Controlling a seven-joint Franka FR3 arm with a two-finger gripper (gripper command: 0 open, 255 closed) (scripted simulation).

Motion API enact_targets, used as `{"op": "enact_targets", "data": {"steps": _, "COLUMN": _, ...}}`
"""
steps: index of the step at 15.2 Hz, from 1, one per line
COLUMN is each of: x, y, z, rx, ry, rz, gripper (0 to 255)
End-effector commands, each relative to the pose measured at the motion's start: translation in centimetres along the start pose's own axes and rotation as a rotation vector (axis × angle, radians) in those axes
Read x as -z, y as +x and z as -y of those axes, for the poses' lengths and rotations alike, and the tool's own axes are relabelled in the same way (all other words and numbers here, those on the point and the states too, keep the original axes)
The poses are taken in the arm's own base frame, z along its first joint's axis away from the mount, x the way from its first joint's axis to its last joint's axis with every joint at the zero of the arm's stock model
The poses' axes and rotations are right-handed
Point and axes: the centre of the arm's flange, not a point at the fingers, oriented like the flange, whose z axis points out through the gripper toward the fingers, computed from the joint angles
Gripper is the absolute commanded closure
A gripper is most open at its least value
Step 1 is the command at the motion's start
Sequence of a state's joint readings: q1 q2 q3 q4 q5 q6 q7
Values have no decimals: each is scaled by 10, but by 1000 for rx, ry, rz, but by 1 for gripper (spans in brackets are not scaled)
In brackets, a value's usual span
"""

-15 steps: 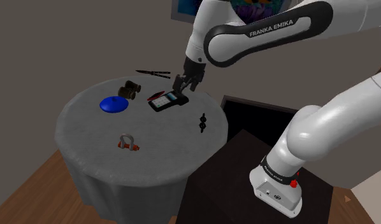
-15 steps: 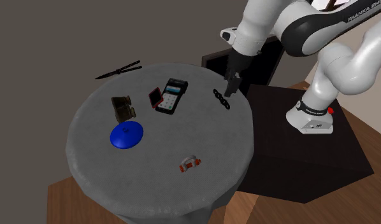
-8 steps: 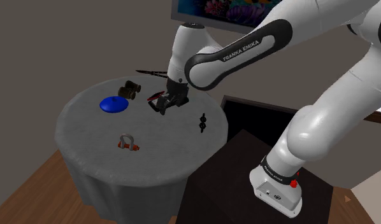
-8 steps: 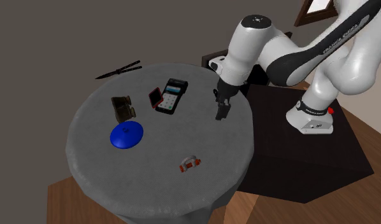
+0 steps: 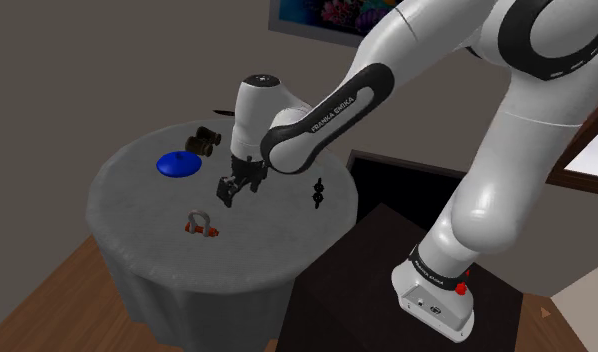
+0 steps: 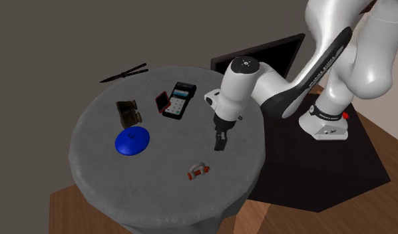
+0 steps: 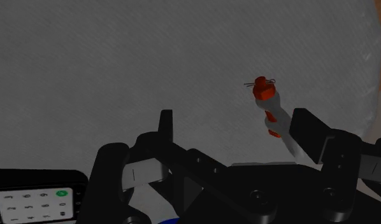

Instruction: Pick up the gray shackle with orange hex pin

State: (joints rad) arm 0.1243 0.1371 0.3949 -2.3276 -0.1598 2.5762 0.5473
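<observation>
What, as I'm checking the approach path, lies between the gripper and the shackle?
Nothing: in the second exterior view, only bare grey tabletop separates the gripper from the shackle.

Black band on arm point(image 5: 325, 113) reads "FRANKA EMIKA", white caps, shoulder view.

1. Table point(image 5: 137, 215): I log a mottled grey cover, finely speckled.
2. Shackle point(image 5: 198, 222): grey bow, orange-red pin.
3. Disc point(image 5: 179, 163): plain deep blue.
4. Card terminal point(image 6: 178, 100): black body, pale keypad; from the wrist I see one green key.
5. Slab point(image 6: 162, 102) beside it: red rim, dark face.
6. Claw point(image 5: 228, 190): black, with light grey metal parts on the fingers.
7. Arm point(image 5: 317, 115): white, dark joints, white lettering on a black band.
8. Floor point(image 5: 37, 290): brown wood grain.
</observation>
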Motion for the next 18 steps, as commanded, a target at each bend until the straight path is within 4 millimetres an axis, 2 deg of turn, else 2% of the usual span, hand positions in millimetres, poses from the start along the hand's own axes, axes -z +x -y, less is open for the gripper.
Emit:
{"op": "enact_targets", "data": {"steps": 1, "x": -21, "y": 3, "z": 15, "rx": 2, "ry": 5, "rz": 6, "gripper": 0}}
{"op": "enact_targets", "data": {"steps": 8, "x": -92, "y": 19, "z": 65, "rx": 13, "ry": 17, "rz": 28, "gripper": 0}}
{"op": "enact_targets", "data": {"steps": 15, "x": -129, "y": 14, "z": 65, "rx": 13, "ry": 17, "rz": 28, "gripper": 0}}
{"op": "enact_targets", "data": {"steps": 17, "x": -132, "y": 14, "z": 64, "rx": 13, "ry": 17, "rz": 28, "gripper": 0}}
{"op": "enact_targets", "data": {"steps": 18, "x": -132, "y": 14, "z": 64, "rx": 13, "ry": 17, "rz": 28, "gripper": 255}}
